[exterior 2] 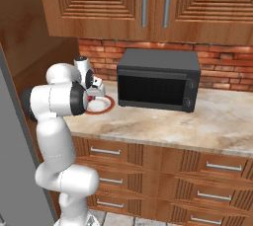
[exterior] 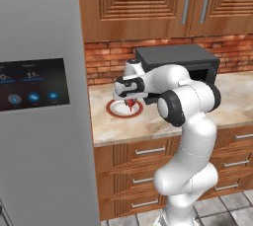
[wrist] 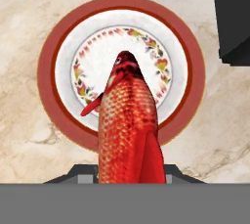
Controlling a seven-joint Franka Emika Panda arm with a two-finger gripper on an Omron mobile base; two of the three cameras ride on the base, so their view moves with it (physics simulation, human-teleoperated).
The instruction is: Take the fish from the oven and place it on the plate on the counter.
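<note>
While the fish (wrist: 128, 130) is held roughly level directly over the plate (wrist: 51, 61), the gripper (exterior: 130, 102) is clamped around its middle, above the plate's centre. Carrying looks done; lowering and letting go remain, by my reading. Around the plate lies the marbled counter (exterior: 148, 121), with a black countertop appliance (exterior 2: 158, 79) just beside the plate. Both fingertips show, one on each side of the fish's body.

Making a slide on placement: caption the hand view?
Tool holds the red-orange fish above the red-rimmed plate on the counter.
</note>
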